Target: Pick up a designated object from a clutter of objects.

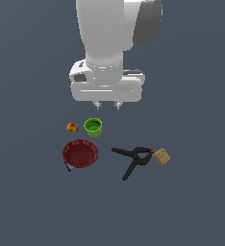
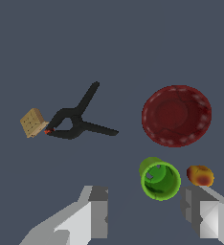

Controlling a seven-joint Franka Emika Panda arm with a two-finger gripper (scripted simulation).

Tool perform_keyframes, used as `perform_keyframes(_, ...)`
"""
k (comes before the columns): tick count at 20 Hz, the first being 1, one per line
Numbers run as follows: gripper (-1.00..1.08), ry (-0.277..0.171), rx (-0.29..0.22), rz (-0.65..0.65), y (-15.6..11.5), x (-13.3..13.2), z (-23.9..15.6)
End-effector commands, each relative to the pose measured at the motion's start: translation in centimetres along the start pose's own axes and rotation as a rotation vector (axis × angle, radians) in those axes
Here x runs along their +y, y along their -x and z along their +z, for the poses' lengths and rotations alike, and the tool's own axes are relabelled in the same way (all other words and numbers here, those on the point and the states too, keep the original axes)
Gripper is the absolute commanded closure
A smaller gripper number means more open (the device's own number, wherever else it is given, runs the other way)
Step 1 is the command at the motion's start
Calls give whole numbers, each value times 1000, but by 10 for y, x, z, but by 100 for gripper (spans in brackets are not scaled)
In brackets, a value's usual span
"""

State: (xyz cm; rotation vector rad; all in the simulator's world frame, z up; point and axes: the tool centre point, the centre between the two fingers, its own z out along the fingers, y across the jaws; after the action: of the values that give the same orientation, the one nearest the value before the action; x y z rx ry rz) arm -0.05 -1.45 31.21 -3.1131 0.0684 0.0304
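Claw [image 1: 106,104]: spread apart, holding nothing, hanging above the bench [image 1: 191,206]; the wrist view cuts off both fingers [image 2: 98,210] at the frame edge.
Red bowl [image 1: 80,153]: upright on the bench, near the green cup [image 1: 93,127], well apart from the claw.
Fruit [image 1: 72,127]: just beside the cup; partly hidden by a finger in the wrist view.
Blue-grey piece [image 1: 67,167]: at the bowl's rim, too small to make out.
Black clamp [image 1: 133,159]: tips at the tan cube [image 1: 162,156]; contact unclear.
Arm [image 1: 115,29]: top cut off.
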Motion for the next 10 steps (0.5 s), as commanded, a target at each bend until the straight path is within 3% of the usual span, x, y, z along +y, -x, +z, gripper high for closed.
perform_keyframes(1,-20,1,-1,1,0,0,0)
perform_keyframes(10,-20,49,-31,37,-11,6,21)
